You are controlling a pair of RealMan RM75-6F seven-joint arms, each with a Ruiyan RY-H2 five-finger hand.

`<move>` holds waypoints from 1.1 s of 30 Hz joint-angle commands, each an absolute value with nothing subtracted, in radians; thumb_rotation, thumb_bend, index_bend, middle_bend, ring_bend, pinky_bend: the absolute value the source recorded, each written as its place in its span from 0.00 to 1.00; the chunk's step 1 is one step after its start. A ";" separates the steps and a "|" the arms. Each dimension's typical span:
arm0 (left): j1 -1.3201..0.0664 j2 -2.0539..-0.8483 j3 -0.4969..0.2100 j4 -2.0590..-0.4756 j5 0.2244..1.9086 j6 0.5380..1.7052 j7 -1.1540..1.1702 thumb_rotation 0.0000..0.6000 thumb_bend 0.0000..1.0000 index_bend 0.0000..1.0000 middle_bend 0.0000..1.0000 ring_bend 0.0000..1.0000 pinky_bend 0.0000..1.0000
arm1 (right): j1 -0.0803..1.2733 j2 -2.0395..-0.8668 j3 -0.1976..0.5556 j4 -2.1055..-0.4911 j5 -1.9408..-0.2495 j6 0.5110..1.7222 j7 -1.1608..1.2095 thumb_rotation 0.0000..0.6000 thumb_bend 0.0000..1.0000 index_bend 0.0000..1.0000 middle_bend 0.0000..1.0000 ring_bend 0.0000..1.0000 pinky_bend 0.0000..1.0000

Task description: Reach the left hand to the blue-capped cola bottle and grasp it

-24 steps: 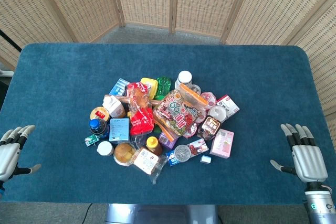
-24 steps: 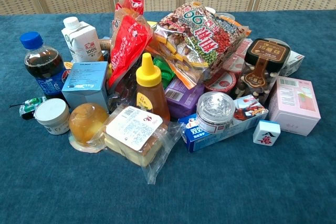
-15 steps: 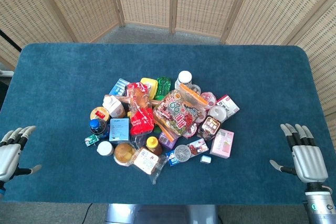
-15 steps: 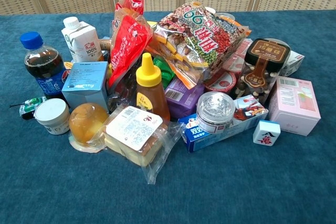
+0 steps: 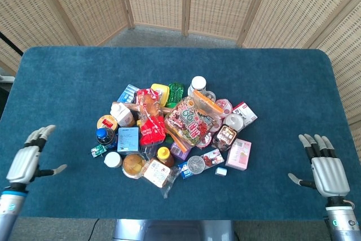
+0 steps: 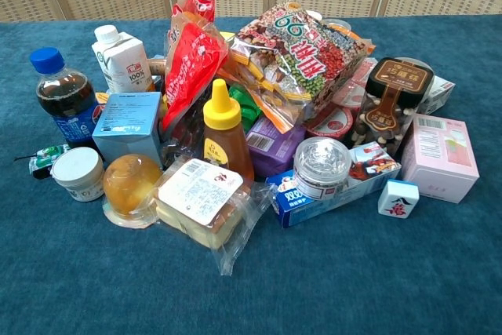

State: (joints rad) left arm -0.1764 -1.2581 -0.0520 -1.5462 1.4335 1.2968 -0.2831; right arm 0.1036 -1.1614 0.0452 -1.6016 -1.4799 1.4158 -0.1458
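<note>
The cola bottle stands upright at the left edge of the pile, centre-left in the head view, touching a blue box. About 3/4 full of dark cola, it is probably weighty, rigid and slick; grip its labelled middle. The left robot hand, lower left, is released, well apart from it; the right robot hand is likewise released.
</note>
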 commanded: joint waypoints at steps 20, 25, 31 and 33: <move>-0.303 -1.509 -0.123 -1.439 1.381 1.197 -0.300 1.00 0.02 0.00 0.00 0.00 0.00 | 0.106 -1.162 0.041 -1.605 -1.478 1.409 -0.143 0.78 0.00 0.00 0.00 0.00 0.00; -0.320 -1.540 -0.136 -1.428 1.381 1.200 -0.302 1.00 0.02 0.00 0.00 0.00 0.00 | 0.106 -1.161 0.042 -1.603 -1.476 1.407 -0.140 0.77 0.00 0.00 0.00 0.00 0.00; -0.332 -1.573 -0.139 -1.419 1.385 1.208 -0.289 1.00 0.02 0.00 0.00 0.00 0.00 | 0.107 -1.161 0.041 -1.603 -1.477 1.406 -0.140 0.77 0.00 0.00 0.00 0.00 0.00; -0.333 -1.591 -0.145 -1.409 1.377 1.219 -0.279 1.00 0.02 0.00 0.00 0.00 0.00 | 0.107 -1.161 0.041 -1.604 -1.478 1.407 -0.140 0.77 0.00 0.00 0.00 0.00 0.00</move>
